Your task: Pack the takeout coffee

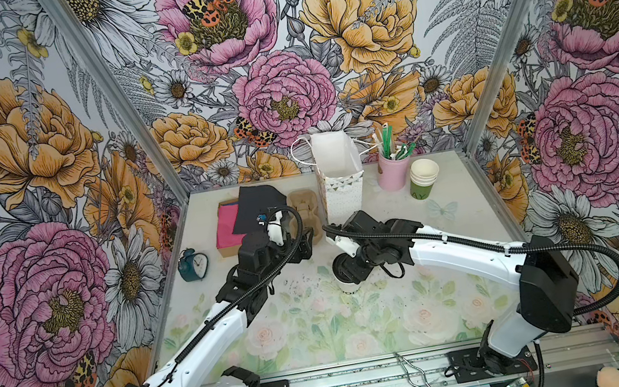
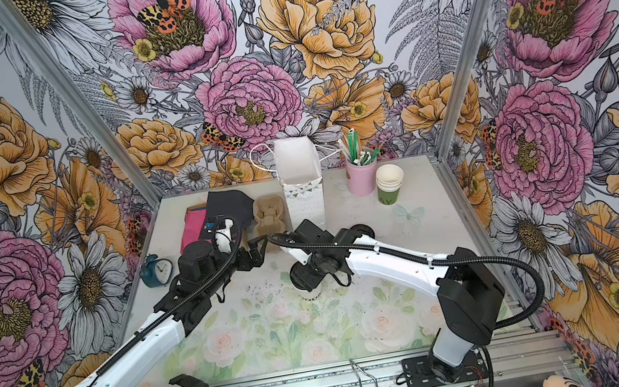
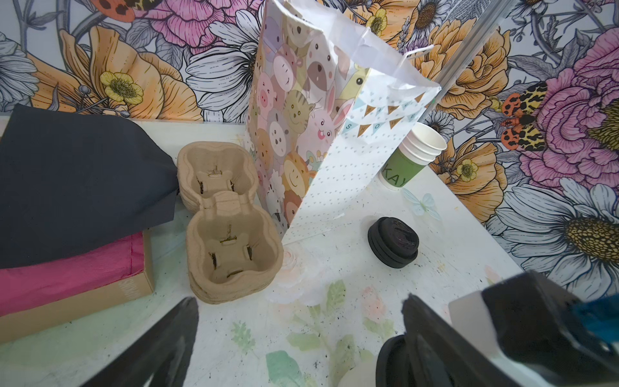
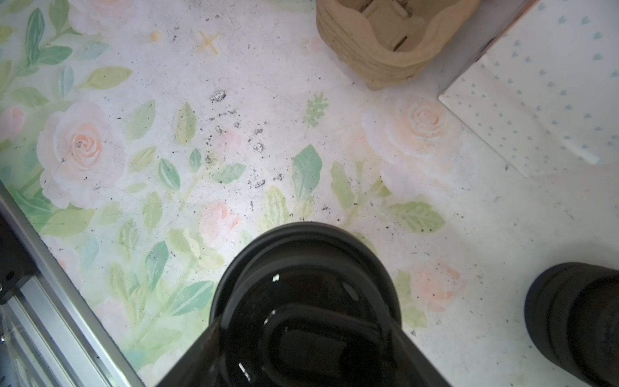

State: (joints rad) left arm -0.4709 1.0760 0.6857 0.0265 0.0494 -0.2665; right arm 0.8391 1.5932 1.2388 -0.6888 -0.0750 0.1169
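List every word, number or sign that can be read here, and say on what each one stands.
"KAY": on the green bottom cup of the cup stack; further letters may be hidden.
Bag: single letters on bunting flags, too blurred to read surely.
Coffee cup: dark print on its wall, too small and partly hidden.
Clock: dial marks too small to read.

Bright, even light; wrist cams blurry nr lens
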